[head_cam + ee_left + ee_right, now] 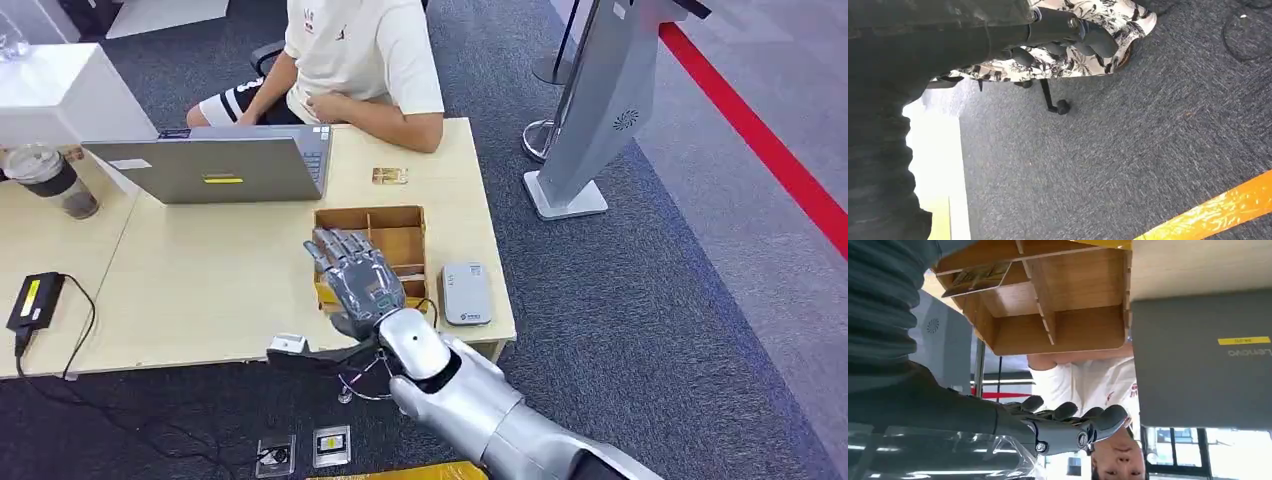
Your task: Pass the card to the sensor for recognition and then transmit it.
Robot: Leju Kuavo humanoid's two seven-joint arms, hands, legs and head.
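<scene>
On the pale desk (230,290), amid grey carpet (650,330), the right robot hand (355,275) hovers spread over the wooden box (400,225).

The head view looks down and forward from high up onto the table (230,290). The right wrist view, upside down, looks closely across the wooden tray (1058,335) and laptop (1198,360), both shared with the head view. The left wrist view faces carpet (1108,165).

A grey laptop (215,165) and lidded cup (48,179) sit on the table (220,290).
</scene>
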